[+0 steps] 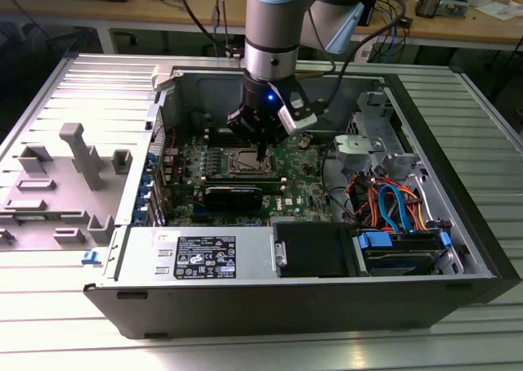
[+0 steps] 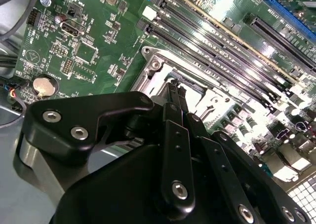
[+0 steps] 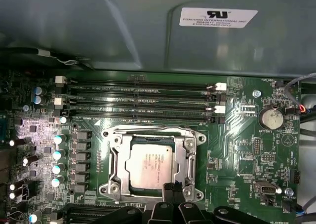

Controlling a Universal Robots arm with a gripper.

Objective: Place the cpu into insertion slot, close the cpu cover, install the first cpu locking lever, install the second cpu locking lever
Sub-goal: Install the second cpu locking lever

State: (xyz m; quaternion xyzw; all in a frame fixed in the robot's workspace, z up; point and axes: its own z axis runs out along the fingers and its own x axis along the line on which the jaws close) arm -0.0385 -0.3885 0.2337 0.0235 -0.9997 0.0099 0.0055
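Dull silver-grey cpu (image 3: 149, 166) under a shiny silvery cpu cover (image 3: 187, 160), on a green motherboard (image 3: 237, 150); black gripper (image 3: 171, 188); black memory slots (image 3: 138, 103).

Arm vertical, gripper (image 1: 263, 148) pointing down, fingers pressed together

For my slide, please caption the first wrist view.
Gripper at the closed cpu cover, cpu seated.

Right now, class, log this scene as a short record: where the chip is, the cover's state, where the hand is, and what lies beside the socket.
cpu: seated in the insertion slot
cpu cover: down, framing the chip
hand: fingertips at the socket's edge, by the chip
memory slots: four, empty, beside the socket
coin battery: on the motherboard
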